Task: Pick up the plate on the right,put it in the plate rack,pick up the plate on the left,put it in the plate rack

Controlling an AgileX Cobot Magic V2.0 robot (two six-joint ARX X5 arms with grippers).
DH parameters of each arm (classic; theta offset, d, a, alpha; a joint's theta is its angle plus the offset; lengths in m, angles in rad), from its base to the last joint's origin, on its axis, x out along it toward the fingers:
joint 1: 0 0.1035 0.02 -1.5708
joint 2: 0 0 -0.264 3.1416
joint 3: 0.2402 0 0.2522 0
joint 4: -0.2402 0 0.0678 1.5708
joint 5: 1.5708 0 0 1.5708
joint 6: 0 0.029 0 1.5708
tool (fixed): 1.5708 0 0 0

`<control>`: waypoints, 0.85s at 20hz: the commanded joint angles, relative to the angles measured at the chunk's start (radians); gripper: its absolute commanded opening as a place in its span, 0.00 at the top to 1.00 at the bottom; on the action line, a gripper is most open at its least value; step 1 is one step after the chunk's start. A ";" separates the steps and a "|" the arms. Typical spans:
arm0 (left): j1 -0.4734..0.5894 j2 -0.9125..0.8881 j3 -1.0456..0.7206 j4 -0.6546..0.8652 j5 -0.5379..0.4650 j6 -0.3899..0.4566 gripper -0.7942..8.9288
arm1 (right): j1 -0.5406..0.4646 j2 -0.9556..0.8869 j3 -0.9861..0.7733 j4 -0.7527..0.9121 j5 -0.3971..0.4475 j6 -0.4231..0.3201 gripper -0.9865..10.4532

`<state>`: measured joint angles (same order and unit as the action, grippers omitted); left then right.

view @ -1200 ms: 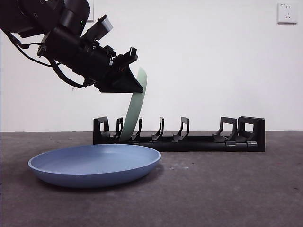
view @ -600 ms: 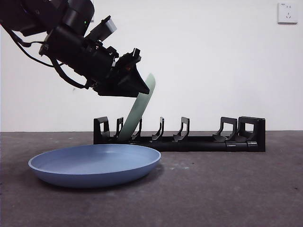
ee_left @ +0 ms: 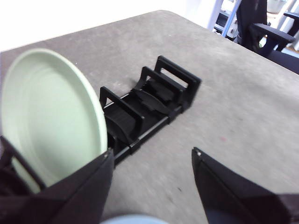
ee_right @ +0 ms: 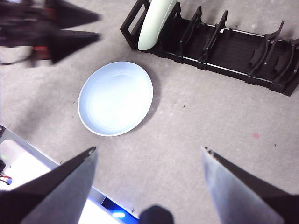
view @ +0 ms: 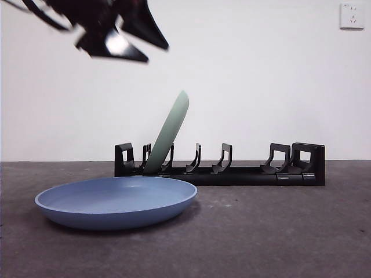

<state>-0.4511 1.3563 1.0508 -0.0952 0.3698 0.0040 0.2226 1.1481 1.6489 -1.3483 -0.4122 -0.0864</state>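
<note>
**One plate racked, one plate flat on the table**

Front view: two plates show. A pale green plate (view: pixel 168 134) stands on edge in a slot near the left end of the plate rack (view: pixel 219 165), leaning to the right, its top rim free. A blue plate (view: pixel 116 201) lies flat on the grey table (view: pixel 278 231), in front of the rack's left end and nearer the camera. The rack is one long black piece with a row of curved prongs and blocky ends. One gripper, the left gripper (view: pixel 124 36), hangs blurred at the top left, above the green plate and clear of it. A white wall socket (view: pixel 351 15) sits at the top right.

Left wrist view: the left gripper's two black jaws stand wide apart with nothing between them. The green plate (ee_left: pixel 49 114) is upright in the rack (ee_left: pixel 149 102) just beyond one jaw. A sliver of the blue plate (ee_left: pixel 133 219) shows at the frame's edge.

Right wrist view: the right gripper (ee_right: pixel 149 154) is high above the table, its two jaws spread wide and empty. Below lie the blue plate (ee_right: pixel 116 98), the rack (ee_right: pixel 219 46) with the green plate (ee_right: pixel 156 21) in its end slot, and the left gripper (ee_right: pixel 70 32), blurred, beside that end.
</note>
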 commanded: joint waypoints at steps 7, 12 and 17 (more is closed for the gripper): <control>0.000 -0.454 -0.002 -0.433 -0.024 0.334 0.54 | 0.042 0.226 -0.011 0.104 -0.060 0.007 0.58; 0.000 -0.628 -0.002 -0.604 -0.086 0.424 0.42 | 0.164 0.441 -0.011 0.193 -0.030 0.017 0.58; -0.002 -0.692 -0.002 -0.769 -0.211 0.512 0.36 | 0.268 0.661 -0.011 0.309 0.059 0.063 0.58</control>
<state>-0.4511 0.6621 1.0508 -0.8658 0.1654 0.4862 0.4889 1.7996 1.6489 -1.0378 -0.3542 -0.0429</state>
